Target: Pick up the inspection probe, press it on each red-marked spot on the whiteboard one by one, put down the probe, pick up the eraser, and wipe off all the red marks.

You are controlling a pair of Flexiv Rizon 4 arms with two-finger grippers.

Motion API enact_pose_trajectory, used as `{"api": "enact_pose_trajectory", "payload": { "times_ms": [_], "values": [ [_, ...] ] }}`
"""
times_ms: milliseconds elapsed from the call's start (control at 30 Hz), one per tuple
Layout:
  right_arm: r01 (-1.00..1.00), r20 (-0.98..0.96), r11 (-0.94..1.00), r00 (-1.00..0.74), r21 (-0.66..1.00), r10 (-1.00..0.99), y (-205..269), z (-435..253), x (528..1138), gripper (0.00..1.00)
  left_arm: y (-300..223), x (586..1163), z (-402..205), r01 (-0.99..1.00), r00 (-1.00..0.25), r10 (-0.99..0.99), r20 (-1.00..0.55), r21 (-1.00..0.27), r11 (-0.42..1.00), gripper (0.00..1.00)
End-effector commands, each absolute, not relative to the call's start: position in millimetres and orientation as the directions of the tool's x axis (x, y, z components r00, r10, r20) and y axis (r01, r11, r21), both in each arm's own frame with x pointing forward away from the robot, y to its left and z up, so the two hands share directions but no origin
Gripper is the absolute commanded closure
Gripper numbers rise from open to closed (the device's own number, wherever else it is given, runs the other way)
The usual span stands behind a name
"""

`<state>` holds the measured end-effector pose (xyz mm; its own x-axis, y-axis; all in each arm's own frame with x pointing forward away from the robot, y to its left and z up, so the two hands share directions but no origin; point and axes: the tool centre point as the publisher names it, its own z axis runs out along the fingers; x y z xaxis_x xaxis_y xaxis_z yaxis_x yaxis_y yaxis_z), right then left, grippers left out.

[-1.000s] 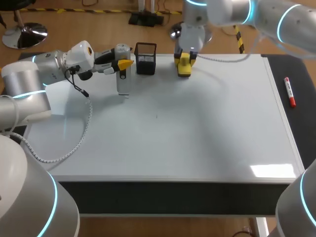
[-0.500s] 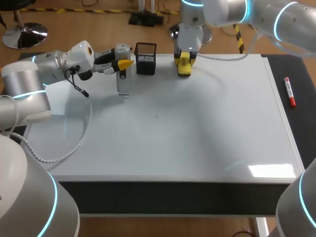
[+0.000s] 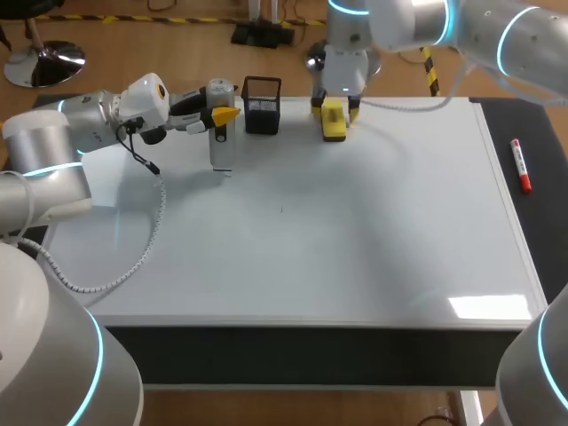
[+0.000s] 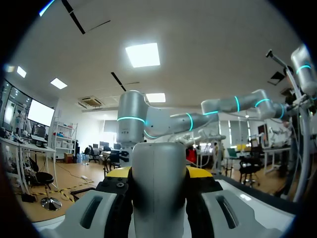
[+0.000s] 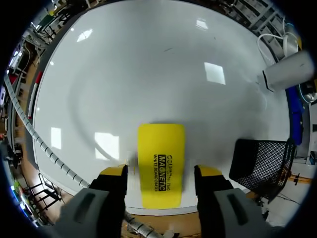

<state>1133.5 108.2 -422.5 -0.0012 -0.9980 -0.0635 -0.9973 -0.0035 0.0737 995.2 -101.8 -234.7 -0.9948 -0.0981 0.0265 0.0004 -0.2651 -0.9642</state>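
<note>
**Yellow eraser between spread fingers, probe clamped at the far left**

Grey and white, the left arm comes in from the left and lies low across the far left corner of the whiteboard [image 3: 293,240]. A coiled cable [image 3: 133,257] hangs from it and rests on the board. The left gripper [image 3: 222,115] points right and is clamped on the probe [image 3: 220,133]. In the left wrist view the probe's pale grey barrel [image 4: 158,193] fills the space between the two fingers, and both press against it. From the head view the probe stands upright in the grip with its pale grey lower end pointing down at the board. I cannot tell whether the tip touches the surface.

Just to the right of the probe stands a black mesh holder [image 3: 262,105], at the far edge of the board. In the right wrist view it [image 5: 262,163] stands beside the right gripper, apart from it.

Further right along the far edge lies the eraser [image 3: 334,122], a yellow block flat on the board. The right arm comes in from the far right and reaches down over it, so the right gripper [image 3: 334,105] is directly above the block. In the right wrist view the eraser [image 5: 161,168] lies lengthwise between the fingers [image 5: 114,173], which stand apart. A strip of white board shows on each side of the block, so neither finger touches it.

Well apart at the right, a red marker [image 3: 520,166] lies on the dark strip past the whiteboard's right edge.
</note>
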Motion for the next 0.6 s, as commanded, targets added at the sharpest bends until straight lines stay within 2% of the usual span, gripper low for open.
{"api": "enact_pose_trajectory", "payload": {
  "times_ms": [33,367,600],
  "values": [
    [-0.997,-0.057,-0.004,0.000,0.073,-0.998,106,-419,1135,0.00,-102,996,-234,0.001,-0.995,-0.098,0.026,-0.964,-0.267,1.00],
    [-0.995,-0.082,0.088,-0.091,0.041,-0.992,93,-405,1131,0.00,-102,996,-234,0.001,-0.995,-0.098,0.026,-0.964,-0.267,1.00],
    [-0.961,-0.245,0.273,-0.273,0.032,-0.930,74,-380,1122,0.00,-102,996,-234,0.001,-0.995,-0.098,0.026,-0.964,-0.267,1.00]
  ]
}}
